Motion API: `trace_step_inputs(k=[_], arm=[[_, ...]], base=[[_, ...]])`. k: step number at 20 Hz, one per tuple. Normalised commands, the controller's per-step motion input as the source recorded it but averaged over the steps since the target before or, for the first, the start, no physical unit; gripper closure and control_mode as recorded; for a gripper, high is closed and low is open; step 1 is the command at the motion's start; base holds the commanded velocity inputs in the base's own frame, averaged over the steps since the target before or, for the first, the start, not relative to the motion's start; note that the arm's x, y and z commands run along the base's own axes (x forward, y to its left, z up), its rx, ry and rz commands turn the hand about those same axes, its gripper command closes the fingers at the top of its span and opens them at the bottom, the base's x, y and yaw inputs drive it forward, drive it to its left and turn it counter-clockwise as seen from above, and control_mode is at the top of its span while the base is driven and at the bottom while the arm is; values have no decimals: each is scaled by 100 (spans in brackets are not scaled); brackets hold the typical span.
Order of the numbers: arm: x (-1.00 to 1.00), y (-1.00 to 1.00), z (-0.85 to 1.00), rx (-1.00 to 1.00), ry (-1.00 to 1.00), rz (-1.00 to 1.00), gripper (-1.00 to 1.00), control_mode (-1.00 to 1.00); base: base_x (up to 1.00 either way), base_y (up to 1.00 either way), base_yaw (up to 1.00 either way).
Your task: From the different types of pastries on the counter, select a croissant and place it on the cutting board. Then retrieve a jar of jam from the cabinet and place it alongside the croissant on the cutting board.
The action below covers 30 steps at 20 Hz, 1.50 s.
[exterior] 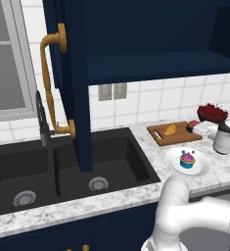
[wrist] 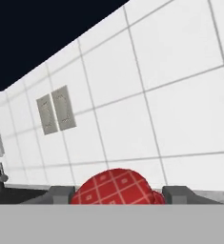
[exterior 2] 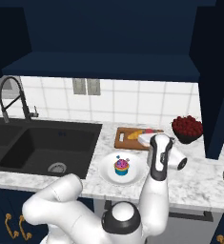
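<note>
On the far left, a black faucet (exterior: 42,120) stands behind the black sink (exterior: 62,169), which is set in the speckled counter (exterior: 136,193). The left end of the sink is cut off in both base views. Above it hangs the dark blue cabinet (exterior: 150,34) with its door (exterior: 75,83) swung open toward the camera, hiding part of the sink and the tiled wall behind; a curved brass handle (exterior: 48,83) runs down the door. The cabinet shelf looks dark and its back is hard to read.

Further right, the cutting board (exterior: 172,135) lies at the far side of the counter against the tiles, with the croissant (exterior: 170,129) on its left half. The right end of the board is hidden behind the robot's hand. Nearer, a white plate (exterior: 187,163) holds the cupcake (exterior: 187,160).

The gripper (wrist: 117,195) is clenched on the jar of jam (wrist: 114,189), whose red checked top shows between the finger tips (wrist: 61,194) in the hand view; the jar's lower part is cut off there. In the left base view only a sliver of red shows by the hand at the board's right end, and whether the jar touches the board cannot be told.

On the far right a dark bowl of red berries (exterior 2: 187,127) sits just past the hand.
</note>
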Motion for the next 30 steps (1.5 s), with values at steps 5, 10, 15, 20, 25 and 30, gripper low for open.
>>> trace_step_inputs(k=[5,10,15,20,25,30], arm=[[2,0,0,0,1,0,100,-100],[32,15,0,-1,18,-1,100,-100],[11,7,-5,-1,6,0,100,-100],[0,-1,-34,-2,-9,0,100,-100],[0,0,-52,-7,-11,0,100,-100],[23,-3,3,0,2,0,100,-100]], base=[[0,0,0],[0,0,0],[0,0,0],[0,0,0],[0,0,0],[0,0,0]])
